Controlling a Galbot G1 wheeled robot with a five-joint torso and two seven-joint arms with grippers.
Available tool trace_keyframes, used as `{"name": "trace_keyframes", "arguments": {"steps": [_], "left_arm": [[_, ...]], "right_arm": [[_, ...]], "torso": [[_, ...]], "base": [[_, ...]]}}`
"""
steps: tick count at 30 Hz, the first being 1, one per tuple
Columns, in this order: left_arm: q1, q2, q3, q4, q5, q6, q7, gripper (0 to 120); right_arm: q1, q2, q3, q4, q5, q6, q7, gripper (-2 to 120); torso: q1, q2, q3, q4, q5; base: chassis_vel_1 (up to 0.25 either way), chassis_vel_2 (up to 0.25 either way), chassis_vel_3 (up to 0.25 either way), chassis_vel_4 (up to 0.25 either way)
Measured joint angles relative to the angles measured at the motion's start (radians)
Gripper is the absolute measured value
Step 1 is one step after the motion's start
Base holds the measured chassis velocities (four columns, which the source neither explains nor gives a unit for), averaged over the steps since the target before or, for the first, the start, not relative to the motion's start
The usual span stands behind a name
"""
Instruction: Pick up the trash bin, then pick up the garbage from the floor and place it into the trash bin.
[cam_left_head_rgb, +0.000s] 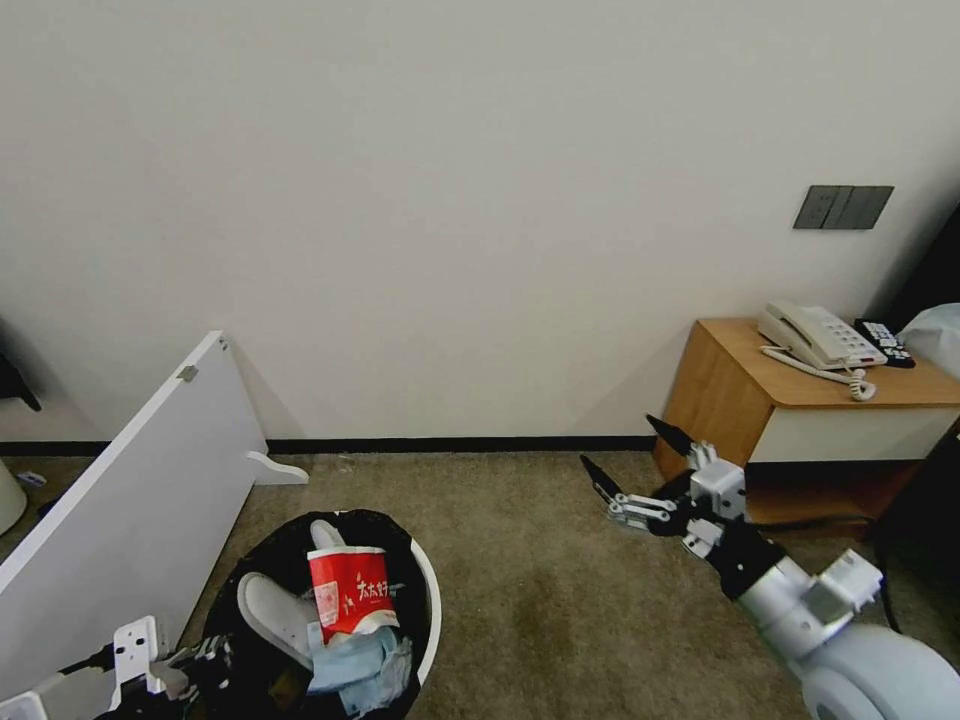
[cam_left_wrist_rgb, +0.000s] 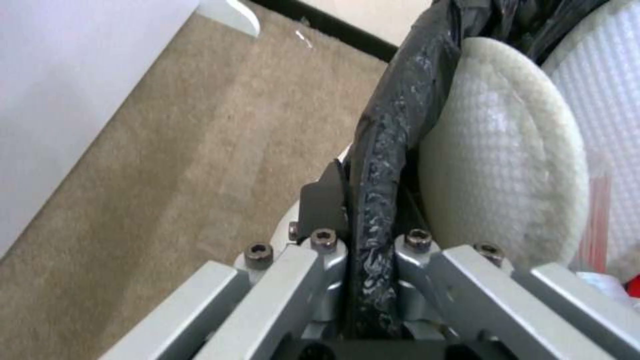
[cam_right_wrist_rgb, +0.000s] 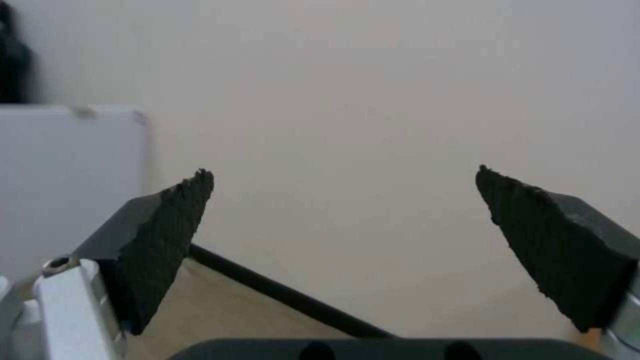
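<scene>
Clamped on the bag-lined rim, the left gripper (cam_left_wrist_rgb: 370, 250) carries the trash bin (cam_left_head_rgb: 425, 590) at seven o'clock, slippers (cam_left_head_rgb: 270, 610) inside; right gripper (cam_left_head_rgb: 635, 462) gapes empty at four. Next, probably hunting remaining litter.

Place: a hotel-style bedroom.
Floor: beige carpet (cam_left_head_rgb: 540, 590) with a black baseboard (cam_left_head_rgb: 460, 443).
Furniture: wooden nightstand (cam_left_head_rgb: 735, 400) against the plain wall.
On it: corded phone (cam_left_head_rgb: 818, 338) and a remote (cam_left_head_rgb: 884, 342).
Wall: grey switch panel (cam_left_head_rgb: 843, 207).
</scene>
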Motion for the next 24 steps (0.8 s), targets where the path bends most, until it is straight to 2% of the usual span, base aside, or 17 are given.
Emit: {"name": "trace_keyframes", "arguments": {"steps": [2,4,5,7,13,24], "left_arm": [[0.0,0.0,-0.002,0.0,0.001,-0.001,0.001,2],[-0.003,0.003,-0.003,0.0,0.003,-0.002,0.003,2],[-0.003,0.003,-0.003,0.0,0.003,-0.002,0.003,2],[-0.012,0.011,-0.003,0.0,0.006,-0.003,0.003,2],[-0.025,0.039,-0.005,0.0,0.006,-0.003,0.004,2],[-0.035,0.075,-0.029,0.0,-0.034,-0.005,0.003,2]], "right_arm": [[-0.025,0.028,0.01,0.003,-0.037,0.011,0.009,100],[-0.092,0.159,0.031,0.006,-0.151,0.074,0.048,100],[-0.092,0.159,0.031,0.006,-0.151,0.074,0.048,100],[-0.146,0.249,0.053,0.014,-0.211,0.116,0.078,100],[-0.212,0.311,0.073,0.05,-0.249,0.16,0.066,100],[-0.23,0.332,0.036,0.058,-0.264,0.197,0.029,100]], "torso": [[0.0,0.0,0.0,0.0002,0.0],[0.0,0.0,0.0,0.0002,0.0],[0.0,0.0,0.0,0.0002,0.0],[0.0,0.0,0.0,-0.0001,-0.0001],[0.0,0.0,0.0,0.0,-0.0001],[0.0,0.0,0.0,0.0003,0.0001]], "base": [[0.0,0.0,0.0,0.0],[0.0,0.0,0.0,0.0],[0.0,0.0,0.0,0.0],[0.0,0.0,0.0,0.0],[0.0,0.0,0.0,0.0],[0.0,0.0,0.0,0.0]]}}
